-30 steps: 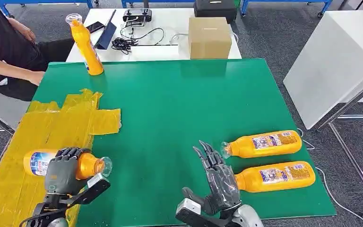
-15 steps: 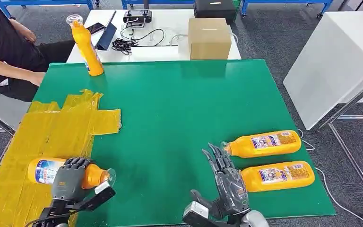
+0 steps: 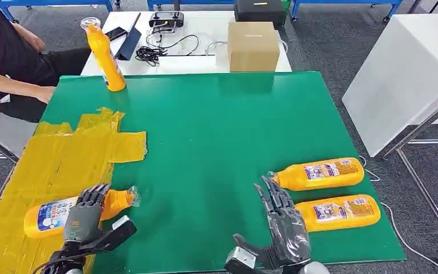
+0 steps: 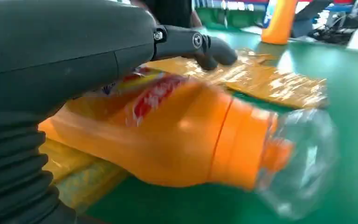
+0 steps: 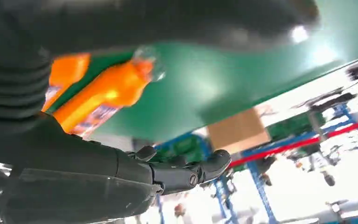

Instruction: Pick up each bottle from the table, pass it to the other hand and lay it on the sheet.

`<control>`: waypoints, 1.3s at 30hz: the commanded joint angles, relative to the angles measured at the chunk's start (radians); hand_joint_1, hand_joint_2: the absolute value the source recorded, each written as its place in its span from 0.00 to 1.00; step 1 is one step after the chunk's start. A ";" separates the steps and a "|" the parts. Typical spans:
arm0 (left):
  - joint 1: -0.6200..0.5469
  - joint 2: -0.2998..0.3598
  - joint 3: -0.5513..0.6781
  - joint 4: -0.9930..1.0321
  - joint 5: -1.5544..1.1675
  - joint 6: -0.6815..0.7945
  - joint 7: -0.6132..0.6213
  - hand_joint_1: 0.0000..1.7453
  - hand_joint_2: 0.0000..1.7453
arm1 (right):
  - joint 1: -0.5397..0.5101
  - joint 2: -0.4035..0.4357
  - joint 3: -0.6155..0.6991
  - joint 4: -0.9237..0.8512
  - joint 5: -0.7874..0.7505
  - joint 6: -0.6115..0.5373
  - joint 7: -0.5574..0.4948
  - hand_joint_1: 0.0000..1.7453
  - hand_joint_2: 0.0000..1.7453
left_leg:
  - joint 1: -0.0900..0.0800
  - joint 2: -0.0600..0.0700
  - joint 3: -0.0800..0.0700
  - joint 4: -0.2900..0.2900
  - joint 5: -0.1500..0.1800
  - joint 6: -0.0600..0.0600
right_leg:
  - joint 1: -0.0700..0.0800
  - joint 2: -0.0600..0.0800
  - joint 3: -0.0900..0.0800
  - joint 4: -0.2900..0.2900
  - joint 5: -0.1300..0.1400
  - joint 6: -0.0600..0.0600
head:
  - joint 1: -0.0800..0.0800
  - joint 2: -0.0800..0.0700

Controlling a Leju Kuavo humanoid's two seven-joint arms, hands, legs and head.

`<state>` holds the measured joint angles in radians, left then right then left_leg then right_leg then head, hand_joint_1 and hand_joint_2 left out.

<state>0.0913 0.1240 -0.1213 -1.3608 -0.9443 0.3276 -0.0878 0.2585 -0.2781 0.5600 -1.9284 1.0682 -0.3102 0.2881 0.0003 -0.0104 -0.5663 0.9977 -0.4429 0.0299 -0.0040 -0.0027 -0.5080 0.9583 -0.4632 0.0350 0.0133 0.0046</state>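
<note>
Step in hand: laying a bottle (image 3: 63, 212) on the yellow sheet (image 3: 51, 165), judged near its end.
Left hand (image 3: 83, 220): lay over the bottle's shoulder, fingers draped across it; it was opening to let go of the bottle.
Bottle: on its side, body on the sheet, cap end (image 3: 132, 197) overhanging the green mat (image 3: 217, 131).
Right hand (image 3: 282, 222): spread, holding nothing, just beside the nearer of two lying bottles (image 3: 336, 212).
Other bottles: a second lay beyond it (image 3: 319, 173); one stood upright at the far left corner (image 3: 104, 55).
Person: seated at the far left, a hand (image 3: 44, 94) at the mat's edge.
Advice: the fingers should lift straight up and evenly, so the round bottle would not roll off the sheet.
Risk: a sideways drag would likely shift it onto the mat.
</note>
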 commanded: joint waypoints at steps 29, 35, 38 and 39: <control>0.166 -0.329 0.259 -0.411 1.060 -0.575 -0.297 0.00 0.00 | 0.423 -0.268 -0.365 -0.235 -0.002 -0.044 0.285 0.00 1.00 | -0.001 0.000 0.001 0.001 -0.004 0.000 | -0.001 -0.002 0.001 -0.001 -0.002 -0.001 | 0.000 0.000; 0.191 -0.278 0.162 -0.445 1.068 -0.510 -0.302 0.00 0.00 | 0.476 -0.031 -0.781 -0.193 -0.138 0.183 -0.008 0.00 1.00 | -0.002 -0.002 0.001 0.000 -0.004 0.000 | -0.001 -0.004 -0.009 -0.002 -0.002 -0.001 | 0.000 0.000; 0.181 -0.266 0.151 -0.430 1.077 -0.509 -0.303 0.00 0.00 | 0.402 0.111 -0.986 -0.140 -0.117 0.363 -0.176 0.00 1.00 | -0.001 -0.001 0.000 -0.001 -0.003 0.000 | -0.001 -0.003 -0.010 -0.003 -0.002 -0.001 | 0.000 0.000; 0.179 -0.264 0.149 -0.428 1.078 -0.511 -0.303 0.00 0.00 | 0.385 0.128 -1.018 -0.123 -0.110 0.393 -0.195 0.00 1.00 | -0.001 -0.001 0.001 -0.002 -0.004 0.000 | 0.000 -0.003 -0.008 -0.004 -0.002 -0.001 | 0.000 0.000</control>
<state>0.2782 -0.1842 0.1037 -1.7914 0.1228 -0.1907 -0.3929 0.6984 -0.4599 0.0242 -2.1527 0.9510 -0.1390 0.3031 -0.0020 -0.0096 -0.5672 0.9977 -0.4469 0.0318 -0.0056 -0.0031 -0.5198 0.9571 -0.4648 0.0345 0.0130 0.0046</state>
